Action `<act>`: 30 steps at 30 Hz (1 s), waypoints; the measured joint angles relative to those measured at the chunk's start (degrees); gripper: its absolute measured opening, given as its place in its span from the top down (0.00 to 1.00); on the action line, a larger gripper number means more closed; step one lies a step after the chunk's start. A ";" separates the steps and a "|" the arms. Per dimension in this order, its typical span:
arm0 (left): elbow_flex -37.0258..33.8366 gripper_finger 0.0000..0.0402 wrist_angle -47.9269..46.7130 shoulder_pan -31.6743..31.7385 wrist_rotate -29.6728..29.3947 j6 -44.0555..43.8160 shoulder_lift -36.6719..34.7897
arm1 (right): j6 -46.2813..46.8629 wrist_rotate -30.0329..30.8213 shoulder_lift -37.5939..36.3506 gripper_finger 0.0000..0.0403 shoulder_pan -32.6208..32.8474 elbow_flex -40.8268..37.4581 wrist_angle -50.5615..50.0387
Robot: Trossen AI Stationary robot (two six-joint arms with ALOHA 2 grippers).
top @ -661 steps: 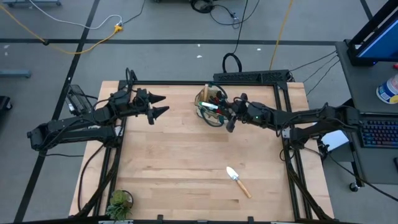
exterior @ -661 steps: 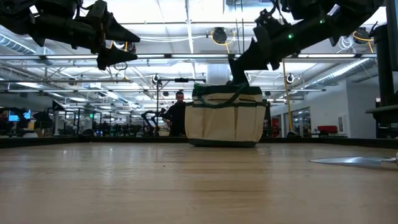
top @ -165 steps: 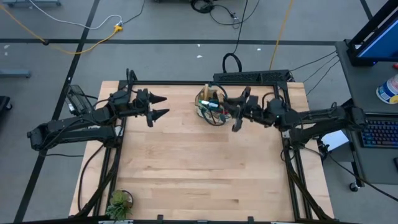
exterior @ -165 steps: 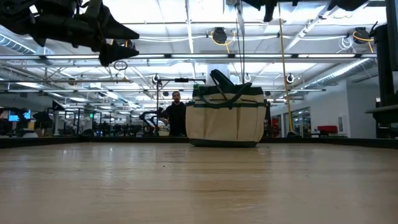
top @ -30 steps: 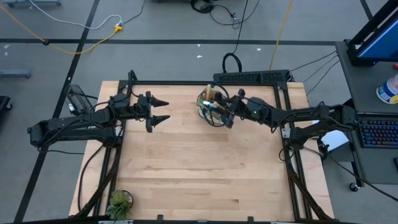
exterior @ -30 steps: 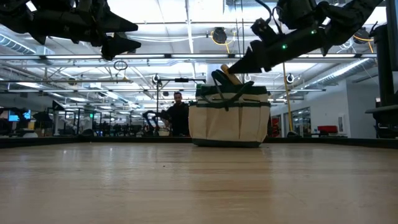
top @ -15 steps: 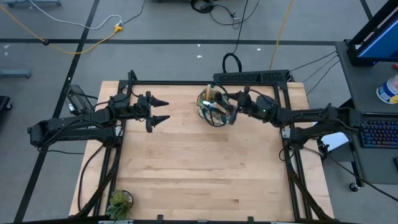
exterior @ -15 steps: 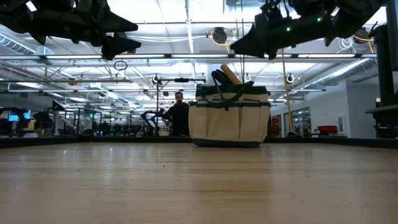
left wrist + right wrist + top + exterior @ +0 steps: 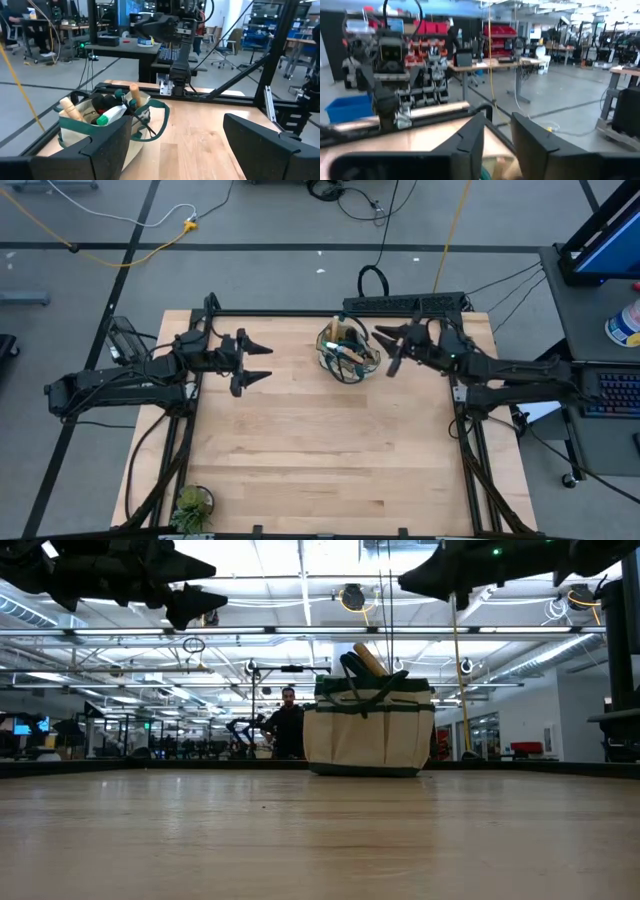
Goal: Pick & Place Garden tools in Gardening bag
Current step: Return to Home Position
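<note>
My right tool (image 9: 388, 350), fingers apart and empty, has pulled back off the bag (image 9: 368, 740) since a second ago. The bag stands at the far edge of the surface (image 9: 320, 450), handles (image 9: 368, 658) poking out. Left tool (image 9: 262, 363) is apart, waiting. No tools left out, so the job looks done.

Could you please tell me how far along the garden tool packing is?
Nearly done, it seems. The tools stand in the gardening bag, wooden handles poking out, and no tool lies on the table; only the potted plant sits at its corner. Nothing is in hand: the right claw hovers open beside the bag, the left claw open farther off. What is left, likely, is sending both claws home.
</note>
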 joint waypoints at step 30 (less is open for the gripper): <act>0.00 0.19 2.47 2.59 7.81 -6.88 -0.04 | 6.03 0.95 -30.40 1.00 0.00 0.05 -44.76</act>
